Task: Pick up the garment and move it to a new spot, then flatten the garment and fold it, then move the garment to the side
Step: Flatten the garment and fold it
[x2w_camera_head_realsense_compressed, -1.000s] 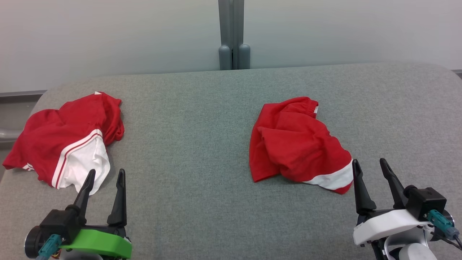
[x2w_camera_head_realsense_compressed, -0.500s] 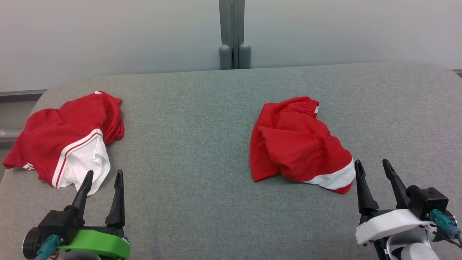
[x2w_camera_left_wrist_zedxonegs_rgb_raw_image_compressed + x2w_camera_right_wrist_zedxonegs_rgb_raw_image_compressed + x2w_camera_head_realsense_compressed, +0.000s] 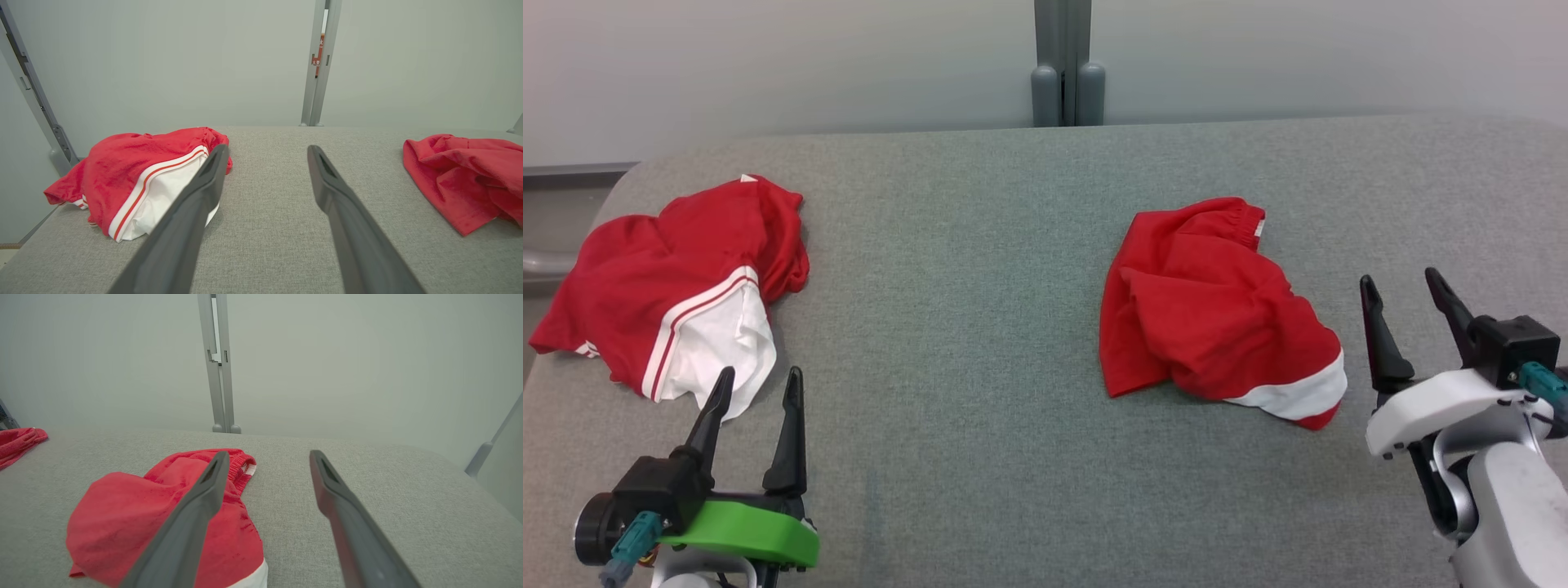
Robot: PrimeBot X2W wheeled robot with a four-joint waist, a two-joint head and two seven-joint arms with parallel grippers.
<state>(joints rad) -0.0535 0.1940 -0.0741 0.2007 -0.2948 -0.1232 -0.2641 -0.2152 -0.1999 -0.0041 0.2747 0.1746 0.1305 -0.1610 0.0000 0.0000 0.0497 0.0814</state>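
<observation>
Red garment (image 3: 1209,302) lies crumpled on the grey table (image 3: 980,245), at 9 o'clock of the right gripper (image 3: 1399,278); it and the left gripper (image 3: 760,371) both stand spread wide, holding nothing. Cloth judged light, limp, unbreakable: best pinched at the gathered waistband (image 3: 1237,219), its 1 o'clock edge.

Soft, even overhead light spreads across the grey tabletop (image 3: 980,269), leaving only faint shadows under the red garment (image 3: 1209,302) just left of the right gripper (image 3: 1398,276) and the second red garment (image 3: 662,278) beyond the left gripper (image 3: 760,371). The head view is sharp. In both wrist views the fingers (image 3: 192,220) blur toward the lens, and wall posts (image 3: 57,139) lean at the edges.
</observation>
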